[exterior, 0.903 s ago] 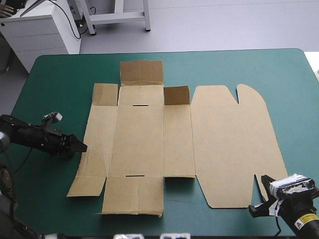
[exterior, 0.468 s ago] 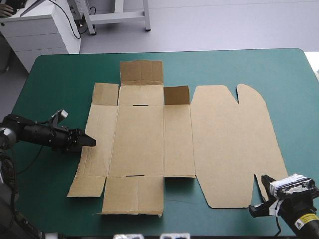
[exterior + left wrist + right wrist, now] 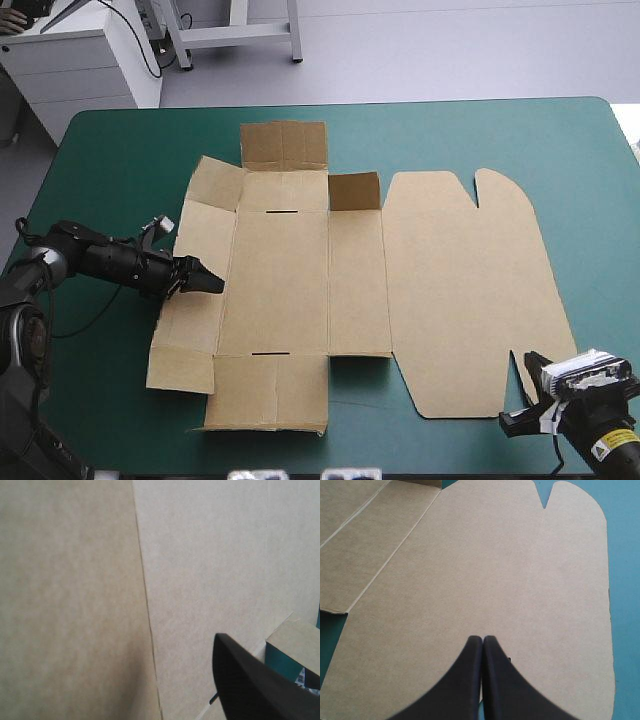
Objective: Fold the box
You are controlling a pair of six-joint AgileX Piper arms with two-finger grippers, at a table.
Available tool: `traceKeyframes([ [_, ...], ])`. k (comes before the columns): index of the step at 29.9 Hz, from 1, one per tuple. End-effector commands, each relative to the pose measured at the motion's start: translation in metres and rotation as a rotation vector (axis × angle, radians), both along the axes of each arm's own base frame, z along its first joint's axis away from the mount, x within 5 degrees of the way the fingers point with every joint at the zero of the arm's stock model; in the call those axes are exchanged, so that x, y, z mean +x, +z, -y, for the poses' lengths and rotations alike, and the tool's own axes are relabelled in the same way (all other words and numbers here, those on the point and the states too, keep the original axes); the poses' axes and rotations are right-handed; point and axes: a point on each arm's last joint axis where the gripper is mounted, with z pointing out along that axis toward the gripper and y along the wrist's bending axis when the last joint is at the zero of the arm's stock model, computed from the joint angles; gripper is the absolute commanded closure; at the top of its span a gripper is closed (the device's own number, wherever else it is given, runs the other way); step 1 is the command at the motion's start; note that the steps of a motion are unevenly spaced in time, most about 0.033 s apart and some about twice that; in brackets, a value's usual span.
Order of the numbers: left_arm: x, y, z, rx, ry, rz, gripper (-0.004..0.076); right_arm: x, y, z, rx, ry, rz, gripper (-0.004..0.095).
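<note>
Teal-green cover (image 3: 110,150) spreads over the whole table, and on its middle lies the brown box (image 3: 290,280), a cut sheet of board opened out almost flat. The wide lid panel (image 3: 470,290), rounded at its corners and with a notch in its far edge, lies flat at the box's right end. At the box's left end the side panel (image 3: 195,255) and its two small end flaps tilt up off the cover, while the base panel next to them lies flat.

The left gripper (image 3: 212,284) reaches in from the box's left side and meets the tilted side panel about midway along it, touching the board. In its wrist view brown board fills nearly everything. One black finger (image 3: 250,685) shows well off to one side and the sheet hides the other, so the gripper looks to me to be open.

The right gripper (image 3: 528,362) sits at the box's near right corner, its tip over the lid panel's near edge. Its two black fingers (image 3: 470,680) are pressed together into one pointed arch, closed with no board between them. The tip points across the lid panel toward the notch.
</note>
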Motion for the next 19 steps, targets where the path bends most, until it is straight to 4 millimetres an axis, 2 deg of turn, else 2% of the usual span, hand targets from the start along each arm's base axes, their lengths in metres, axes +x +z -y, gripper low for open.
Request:
traceKeyframes([
  [1,-0.005,0.019,0.014,-0.095,-0.044,-0.011,0.0332,0.004,0.012,0.0,0.012,-0.008,0.076,0.0928],
  [9,0.0,0.025,0.024,-0.168,-0.011,0.008,0.0447,0.004,0.012,0.0,0.012,-0.008,0.076,0.0928],
  [15,-0.003,0.021,0.022,-0.119,-0.047,-0.003,0.0505,0.004,0.012,0.0,0.012,-0.008,0.076,0.0928],
  [17,-0.005,0.019,0.02,-0.091,-0.069,-0.008,0.0579,0.004,0.012,0.0,0.012,-0.008,0.076,0.0928],
  [19,-0.006,0.019,0.02,-0.08,-0.079,-0.008,0.0701,0.004,0.012,0.0,0.012,-0.008,0.076,0.0928],
])
